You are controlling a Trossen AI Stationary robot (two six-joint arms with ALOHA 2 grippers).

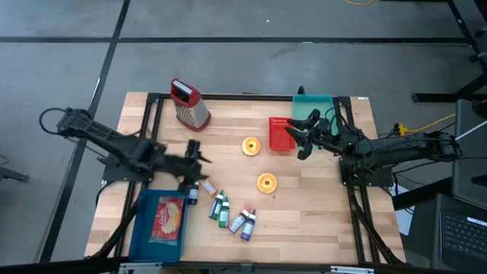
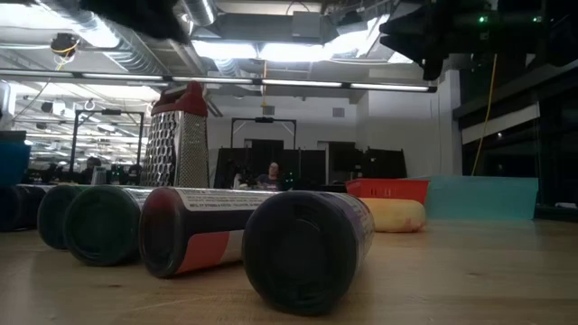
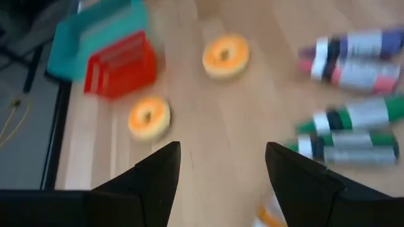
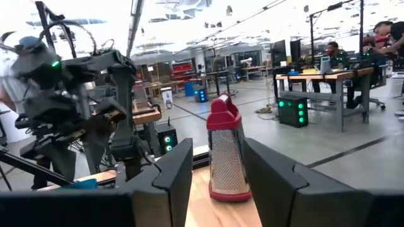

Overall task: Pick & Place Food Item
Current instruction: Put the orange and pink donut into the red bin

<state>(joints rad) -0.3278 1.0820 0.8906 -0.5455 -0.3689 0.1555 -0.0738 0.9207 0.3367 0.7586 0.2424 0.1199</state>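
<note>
Two orange ring doughnuts lie flat on the wooden table, one (image 1: 251,146) beside the red basket (image 1: 281,134), the other (image 1: 266,183) nearer the front edge; the left wrist view shows both (image 3: 149,118) (image 3: 225,56). A red-and-orange food packet (image 1: 168,218) lies in the blue bin (image 1: 144,228) at the front left. My left gripper (image 1: 199,157) (image 3: 221,151) hangs open above the table between the bin and the doughnuts, with nothing between its fingers. My right gripper (image 1: 299,138) (image 4: 218,151) is open and raised beside the red basket, pointing toward the table's left.
A metal grater with a red top (image 1: 189,105) (image 4: 227,157) stands at the far left. A teal bin (image 1: 316,105) sits to the right of the red basket. Several small bottles (image 1: 232,215) (image 3: 353,129) lie on their sides near the front edge, right of the blue bin.
</note>
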